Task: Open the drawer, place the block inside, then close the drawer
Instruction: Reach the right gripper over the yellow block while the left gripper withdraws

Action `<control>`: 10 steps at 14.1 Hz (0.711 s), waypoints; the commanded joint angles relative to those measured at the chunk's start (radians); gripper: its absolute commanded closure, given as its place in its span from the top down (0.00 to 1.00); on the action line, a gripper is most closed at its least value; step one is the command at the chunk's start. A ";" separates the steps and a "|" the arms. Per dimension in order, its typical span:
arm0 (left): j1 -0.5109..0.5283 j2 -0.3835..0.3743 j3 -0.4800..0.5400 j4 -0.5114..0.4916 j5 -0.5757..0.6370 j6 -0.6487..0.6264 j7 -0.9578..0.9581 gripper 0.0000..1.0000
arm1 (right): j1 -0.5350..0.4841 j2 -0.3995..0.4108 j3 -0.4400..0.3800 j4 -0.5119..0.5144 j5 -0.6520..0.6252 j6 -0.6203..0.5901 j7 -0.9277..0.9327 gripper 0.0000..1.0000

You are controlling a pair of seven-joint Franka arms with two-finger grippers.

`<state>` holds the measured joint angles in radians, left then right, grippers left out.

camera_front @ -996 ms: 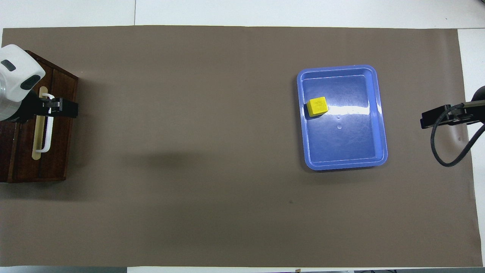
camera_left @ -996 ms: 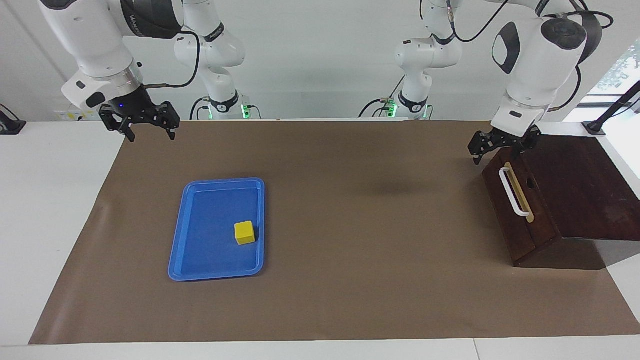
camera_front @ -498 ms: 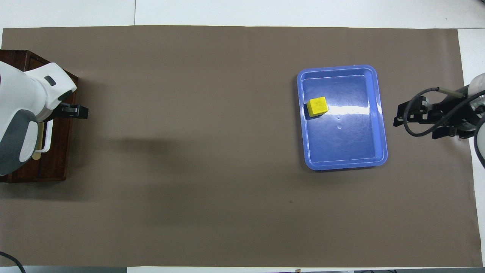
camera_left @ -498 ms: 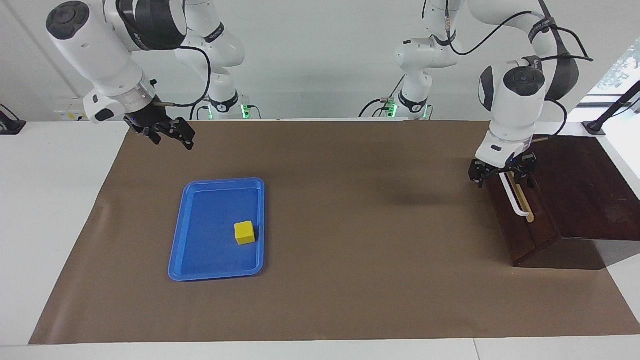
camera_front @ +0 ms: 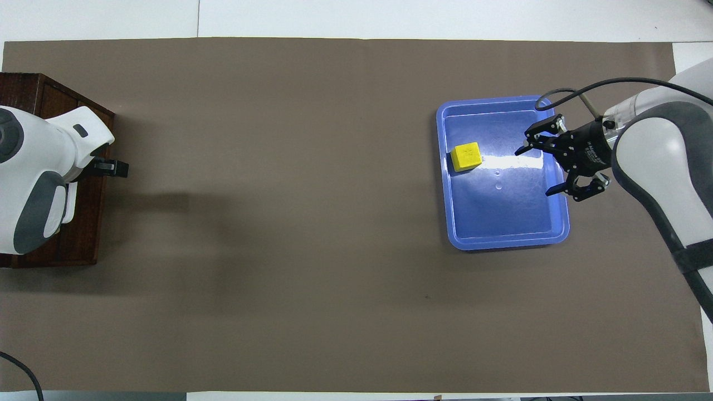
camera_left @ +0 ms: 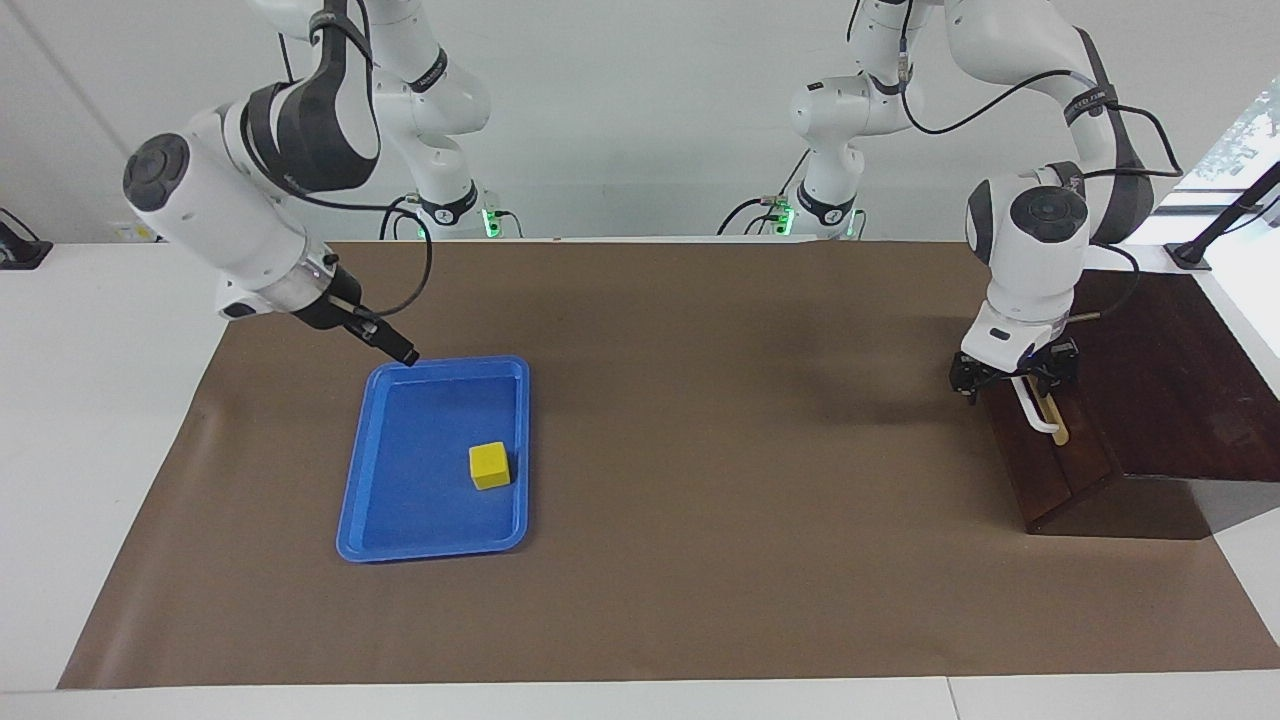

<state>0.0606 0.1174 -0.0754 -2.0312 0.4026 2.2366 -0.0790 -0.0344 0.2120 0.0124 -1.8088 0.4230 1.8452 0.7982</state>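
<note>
The block (camera_left: 489, 465) is a small yellow cube lying in the blue tray (camera_left: 400, 520), by the tray's side toward the left arm's end; it also shows in the overhead view (camera_front: 466, 156). The drawer (camera_left: 1040, 470) is closed in its dark wooden box (camera_left: 1170, 380) at the left arm's end of the table. My left gripper (camera_left: 1012, 383) is open, its fingers straddling the end of the white handle (camera_left: 1042, 422) nearer to the robots. My right gripper (camera_front: 539, 167) is open and empty, over the tray's side toward the right arm's end, apart from the block.
A brown mat (camera_left: 720, 420) covers most of the white table. The tray (camera_front: 501, 223) holds only the block. The box (camera_front: 83, 234) sits at the mat's edge in the overhead view.
My right gripper has swung down and in from the mat's edge to over the tray. My left gripper has lowered along the drawer front onto the handle. The block and drawer have not moved.
</note>
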 commanded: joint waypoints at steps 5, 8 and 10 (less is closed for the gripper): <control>-0.106 -0.010 -0.003 -0.053 0.022 0.074 -0.161 1.00 | -0.021 0.187 0.000 0.052 0.152 0.063 0.148 1.00; -0.206 -0.013 -0.006 -0.053 0.019 0.025 -0.245 1.00 | -0.018 0.262 0.000 0.118 0.212 0.068 0.188 1.00; -0.260 -0.015 -0.006 -0.053 0.015 0.012 -0.289 1.00 | -0.018 0.282 0.001 0.121 0.223 0.054 0.222 1.00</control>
<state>-0.1455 0.1167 -0.0883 -2.0732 0.4075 2.2694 -0.3158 -0.0454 0.4628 0.0052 -1.7232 0.6175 1.9208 0.9791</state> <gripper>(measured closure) 0.000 0.000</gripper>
